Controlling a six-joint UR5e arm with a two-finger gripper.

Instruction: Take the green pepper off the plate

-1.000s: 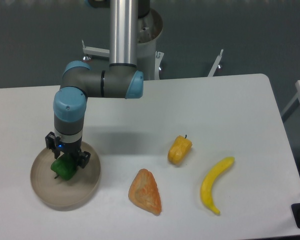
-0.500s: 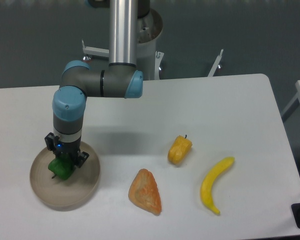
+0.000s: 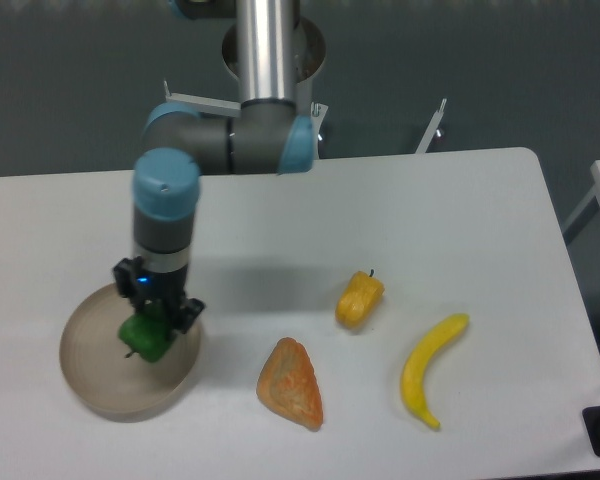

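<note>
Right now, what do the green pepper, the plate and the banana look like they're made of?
The green pepper looks like glossy plastic: smooth skin with a slight sheen. The plate looks like matte wood or ceramic, an even tan with no glare; I can't tell which. The banana looks like moulded plastic, uniformly yellow without spots, though a real one isn't ruled out.

White counter (image 3: 460, 210) carries three items besides the plate. Yellow-orange pepper (image 3: 359, 300) near centre, dark stem up. Orange triangular pastry-like piece (image 3: 291, 384) in front-left of it. Yellow banana (image 3: 429, 369) to right, curved, apart from both.
</note>
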